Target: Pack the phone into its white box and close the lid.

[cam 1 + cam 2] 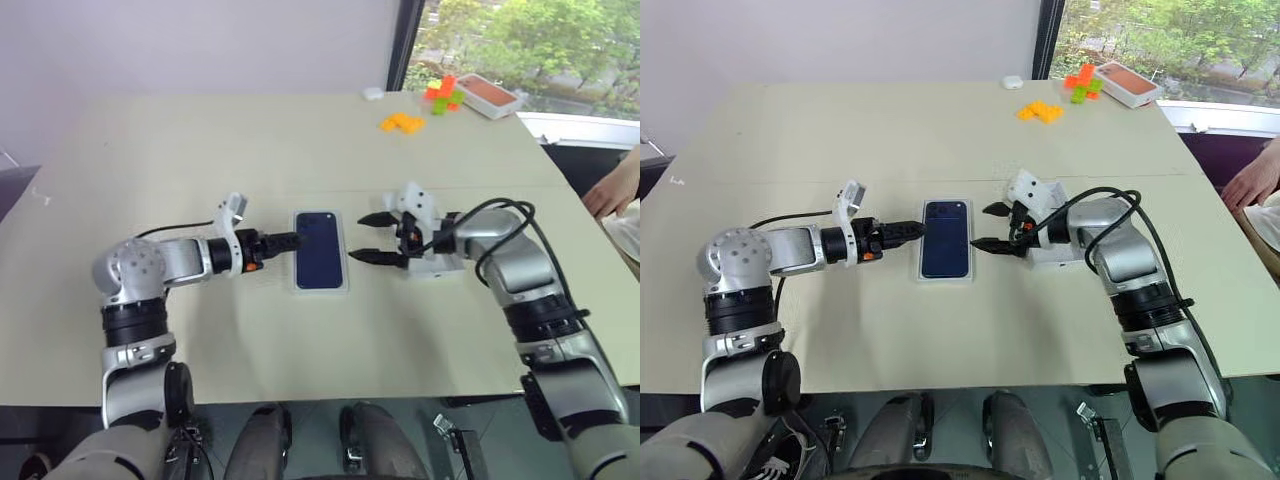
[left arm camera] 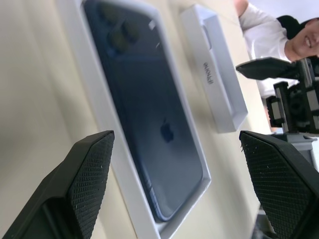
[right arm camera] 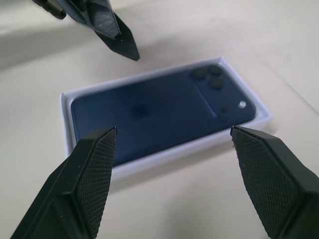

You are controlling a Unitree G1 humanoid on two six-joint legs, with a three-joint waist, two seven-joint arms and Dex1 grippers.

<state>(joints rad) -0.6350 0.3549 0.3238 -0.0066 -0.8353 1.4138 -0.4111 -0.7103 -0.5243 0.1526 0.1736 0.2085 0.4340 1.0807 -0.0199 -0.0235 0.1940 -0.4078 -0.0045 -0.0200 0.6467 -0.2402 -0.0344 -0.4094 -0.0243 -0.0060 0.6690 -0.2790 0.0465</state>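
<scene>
- Two grippers faced each other across the box (image 1: 297,262), which sat mid-table (image 1: 200,150) with the phone (image 1: 320,249) lying flat inside it, back up.
- Phone's camera patch sat at the far end of the box, toward 12 o'clock from the robot.
- White rim of the box showed all round the phone; in the wrist views the phone lay seated within the walls.
- Left gripper (image 1: 287,241) was at 9 o'clock of the box, its tips just beside the box's left edge, touching nothing that could be seen.
- Left fingers (image 2: 87,172) stood wide apart in its wrist view, with nothing between them but the sight of the box beyond.
- Right gripper (image 1: 378,237) was at 3 o'clock of the box, its two black tips near the box's right edge and not touching it.
- Right fingers (image 3: 94,169) were likewise spread wide, framing the phone and holding nothing.
- Lid (image 2: 214,74) lay open side up on the table at 3 o'clock of the box, near it but apart, under the right arm.
- Orange and green blocks (image 1: 403,122) and an orange-topped box (image 1: 487,94) sat well apart at the far right corner, about 1 o'clock.
- Person's hand (image 1: 612,190) rested beyond the table's right edge, at 3 o'clock.
</scene>
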